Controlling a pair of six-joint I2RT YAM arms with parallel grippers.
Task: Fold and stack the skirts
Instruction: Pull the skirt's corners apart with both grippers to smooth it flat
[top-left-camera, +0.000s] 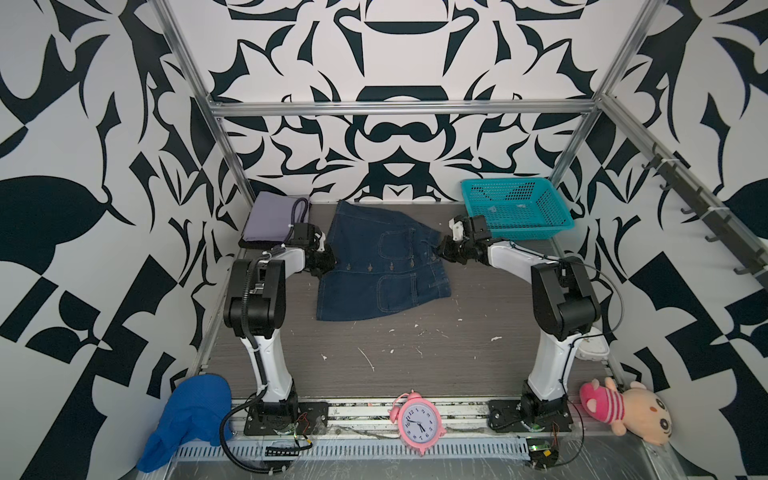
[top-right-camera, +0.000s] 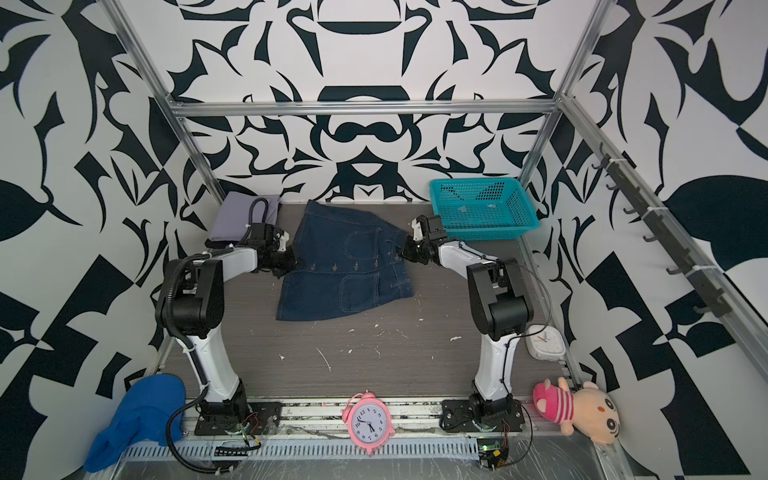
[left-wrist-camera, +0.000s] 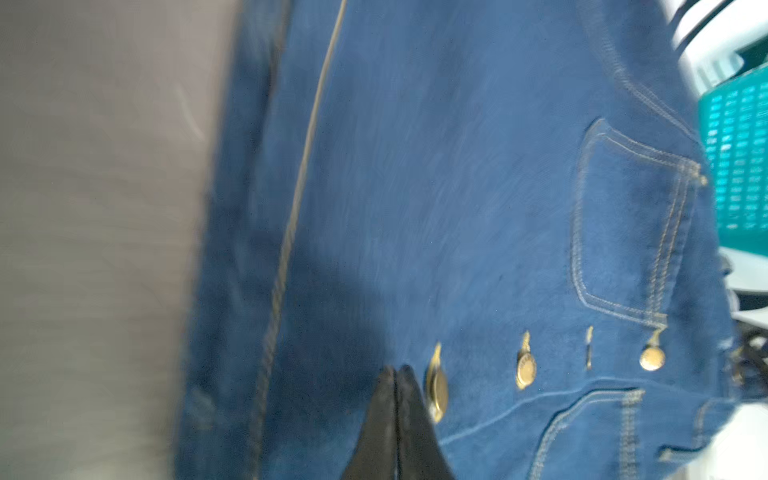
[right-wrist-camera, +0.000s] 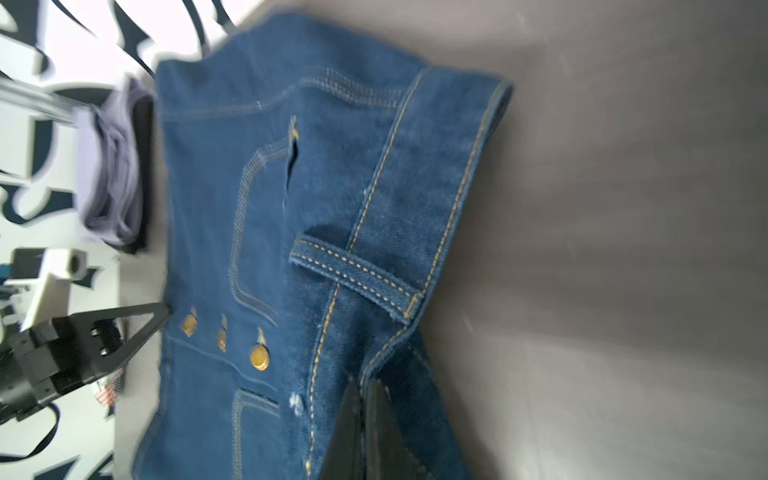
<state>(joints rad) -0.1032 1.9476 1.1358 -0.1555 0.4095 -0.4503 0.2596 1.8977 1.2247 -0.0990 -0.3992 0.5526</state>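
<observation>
Two pincers work at opposite ends of the button line of a dark blue denim skirt (top-left-camera: 374, 266) with light seam stitching, lying flat towards the back of the grey wood-grain table (top-left-camera: 415, 361), near the folded pale lavender-grey skirt (top-left-camera: 270, 218) stacked on the plain black skirt (top-left-camera: 255, 245). Denim judged heavy, stiff, not slippery; best taken at thick hem and waistband. The left gripper (left-wrist-camera: 395, 370): jaws pressed together, apparently nipping the hem end. The right gripper (right-wrist-camera: 362, 384): jaws likewise closed, on the waistband edge
</observation>
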